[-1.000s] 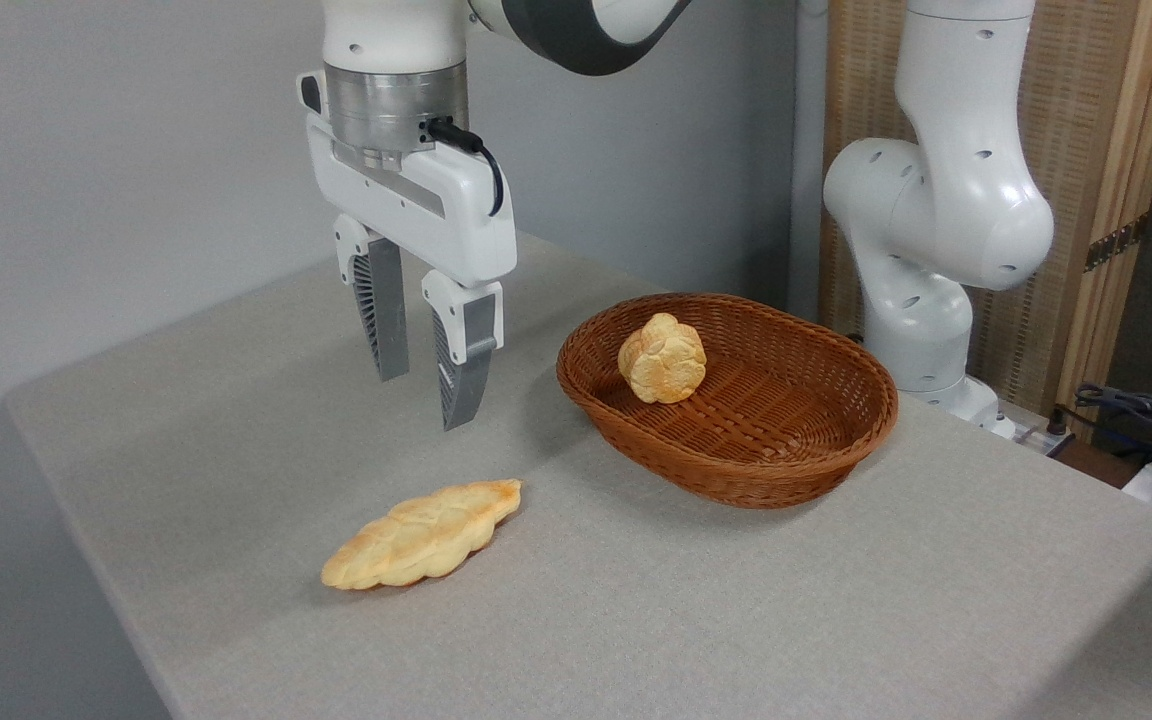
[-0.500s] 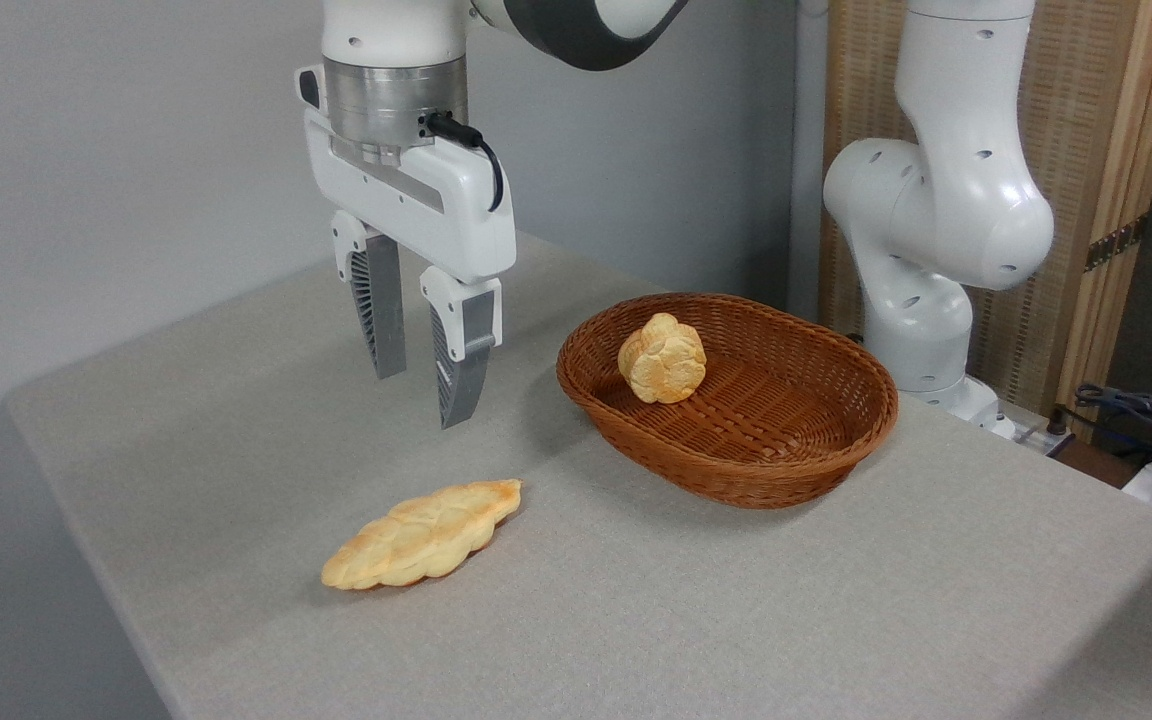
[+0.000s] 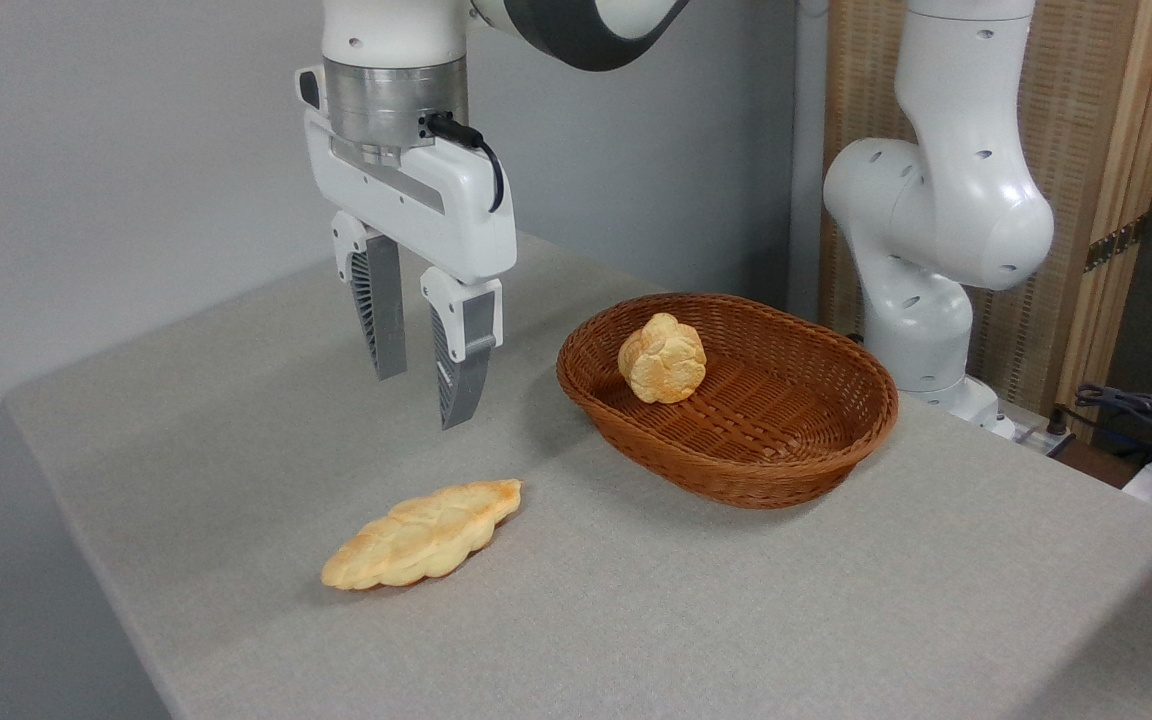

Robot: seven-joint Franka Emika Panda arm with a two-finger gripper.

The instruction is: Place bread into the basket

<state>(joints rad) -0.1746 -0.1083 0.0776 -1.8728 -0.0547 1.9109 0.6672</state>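
An oval basket [image 3: 736, 455] of reddish-brown woven wicker, shallow with a thick rim, sits on a table [image 3: 836, 620] covered in grey cloth. Inside it, against the left inner wall, rests a small round roll [image 3: 662, 358], knobbly and golden with a browned crust (the only thing the basket holds). The bread [image 3: 423, 534], a long, flat, leaf-shaped braided loaf in golden yellow with browned tips, lies on the cloth to the left of the basket and nearer the camera, well apart from the rim and touching nothing else. Above the table hangs the gripper [image 3: 426, 400], its white housing pointing straight down and its two grey ribbed fingers [image 3: 380, 320] spread with a clear gap between them, holding nothing; it is up off the surface, behind the loaf and left of the basket. The white jointed arm [image 3: 936, 220] rises from its base behind the basket's right end, in front of a wood-framed woven screen [image 3: 1076, 130]. Dark cables [image 3: 1136, 410] lie at the far right edge.
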